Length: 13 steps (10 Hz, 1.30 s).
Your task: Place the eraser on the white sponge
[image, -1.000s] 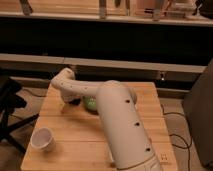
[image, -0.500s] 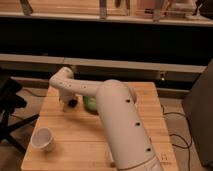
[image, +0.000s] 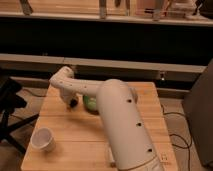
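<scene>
My white arm (image: 120,130) reaches from the front right across the wooden table (image: 65,125) and bends down at the far left. The dark gripper (image: 73,103) hangs low over the table, just left of the green round dish (image: 90,104), which the arm partly covers. I cannot make out the small black eraser apart from the dark gripper. The white sponge is hidden or out of view.
A white paper cup (image: 42,139) stands at the table's front left. A black stand (image: 10,107) is left of the table. A dark wall with wooden ledges (image: 125,62) runs behind. Cables lie on the floor at the right (image: 175,125).
The arm's upper bend and the gripper are in much the same place. The cup and the dish have not moved.
</scene>
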Each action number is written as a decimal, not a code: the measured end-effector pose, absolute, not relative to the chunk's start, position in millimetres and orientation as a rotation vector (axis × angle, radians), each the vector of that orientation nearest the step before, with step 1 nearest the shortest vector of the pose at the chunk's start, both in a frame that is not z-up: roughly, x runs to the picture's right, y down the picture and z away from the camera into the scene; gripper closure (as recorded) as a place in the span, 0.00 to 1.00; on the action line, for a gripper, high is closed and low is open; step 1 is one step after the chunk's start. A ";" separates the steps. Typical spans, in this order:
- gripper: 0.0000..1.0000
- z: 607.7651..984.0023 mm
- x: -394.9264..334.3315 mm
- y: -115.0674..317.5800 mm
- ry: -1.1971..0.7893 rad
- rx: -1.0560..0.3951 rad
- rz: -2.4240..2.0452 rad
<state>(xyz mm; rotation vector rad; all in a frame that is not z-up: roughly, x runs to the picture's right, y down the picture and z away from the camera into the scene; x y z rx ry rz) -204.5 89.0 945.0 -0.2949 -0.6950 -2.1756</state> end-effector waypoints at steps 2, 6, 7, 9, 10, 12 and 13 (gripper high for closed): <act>0.96 930.1 -197.2 80.3 -0.685 -0.281 -2.176; 1.00 901.1 -196.6 70.3 -0.670 -0.260 -2.193; 0.98 890.1 -196.0 67.1 -0.670 -0.259 -2.200; 0.81 884.5 -195.7 61.9 -0.671 -0.257 -2.207; 0.77 884.5 -196.7 65.4 -0.677 -0.254 -2.213; 0.84 885.5 -187.0 65.2 -0.667 -0.246 -2.211; 0.92 885.3 -182.6 64.9 -0.666 -0.244 -2.206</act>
